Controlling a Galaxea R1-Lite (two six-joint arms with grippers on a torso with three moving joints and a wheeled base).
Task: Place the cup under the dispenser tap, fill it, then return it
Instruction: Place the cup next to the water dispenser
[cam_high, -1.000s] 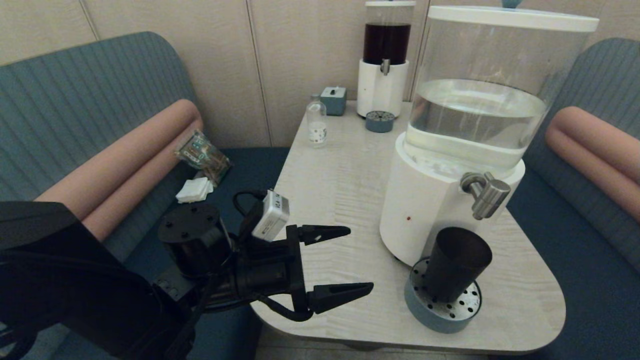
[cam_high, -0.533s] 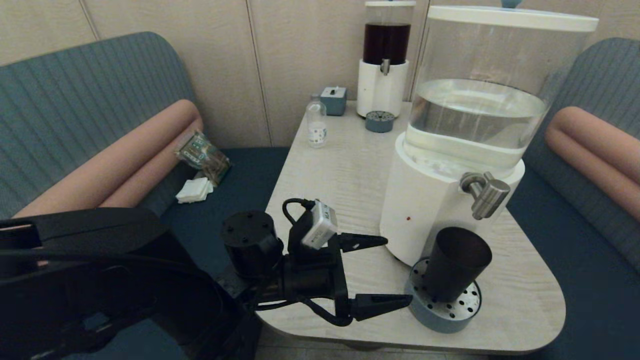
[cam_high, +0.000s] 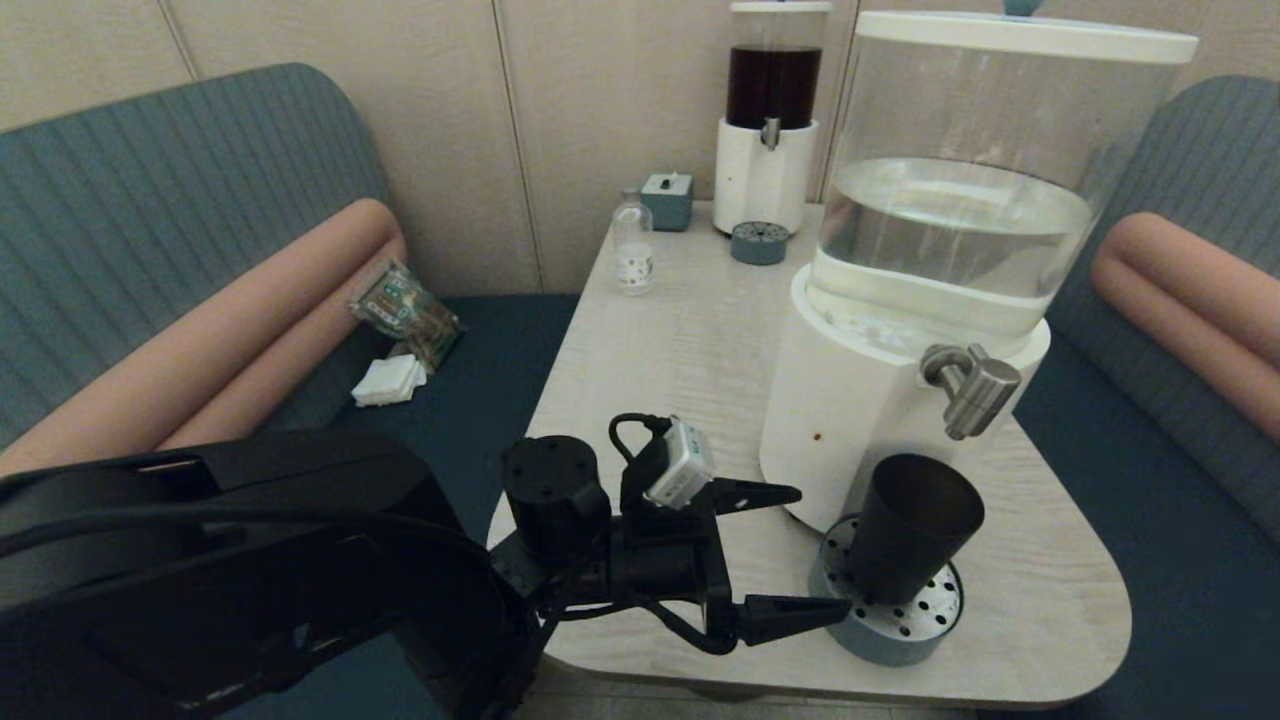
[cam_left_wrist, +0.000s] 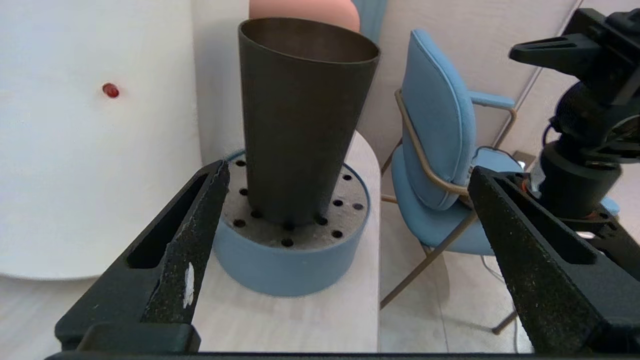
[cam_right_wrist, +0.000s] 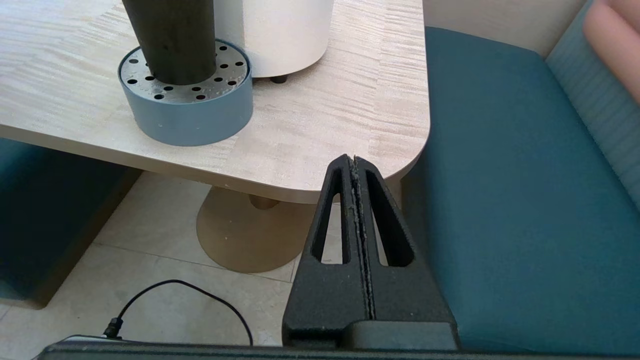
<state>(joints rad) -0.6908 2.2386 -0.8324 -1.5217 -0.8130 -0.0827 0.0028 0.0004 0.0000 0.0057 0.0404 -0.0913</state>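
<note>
The black tapered cup (cam_high: 908, 530) stands upright on a round blue drip stand (cam_high: 885, 625), below the brushed-steel tap (cam_high: 972, 388) of the big white-based dispenser (cam_high: 850, 420). My left gripper (cam_high: 822, 552) is open just left of the cup, one finger near the dispenser base, the other at the stand's edge. From the left wrist camera the cup (cam_left_wrist: 302, 115) sits ahead between the spread fingers (cam_left_wrist: 175, 250), untouched. The right gripper (cam_right_wrist: 353, 162) is shut and empty, low beside the table's near right corner; the head camera does not catch it.
A smaller dispenser with dark liquid (cam_high: 768, 120), its own small drip stand (cam_high: 758, 243), a clear bottle (cam_high: 632, 245) and a blue-grey box (cam_high: 667, 200) stand at the table's far end. Benches flank the table (cam_high: 680, 360). A blue chair (cam_left_wrist: 440, 165) stands beyond the table edge.
The left arm has swept right and forward across the table's front, bringing its open fingers from mid-table up to the cup's left side. The cup has stayed still on its stand.
</note>
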